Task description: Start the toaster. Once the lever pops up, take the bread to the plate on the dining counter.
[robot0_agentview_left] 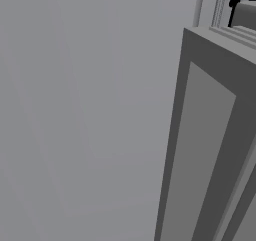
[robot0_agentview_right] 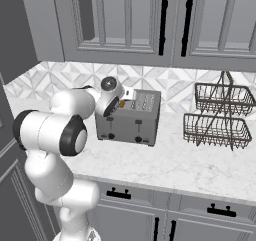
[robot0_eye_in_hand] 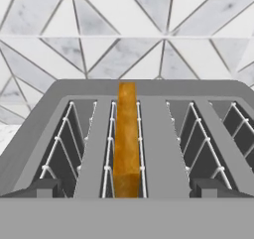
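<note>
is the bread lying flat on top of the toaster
No, the bread stands on edge down inside one slot of the toaster, between the wire guides.

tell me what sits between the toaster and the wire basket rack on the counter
Nothing: in the right base view the marble counter between the toaster and the wire basket rack is bare.

Toaster looking matt grey metal w/ thin wire slot guards; bread showing rough golden crust. Table showing smooth veined marble, basket rack looking dark wire. Backsplash showing marble tiles.
</note>
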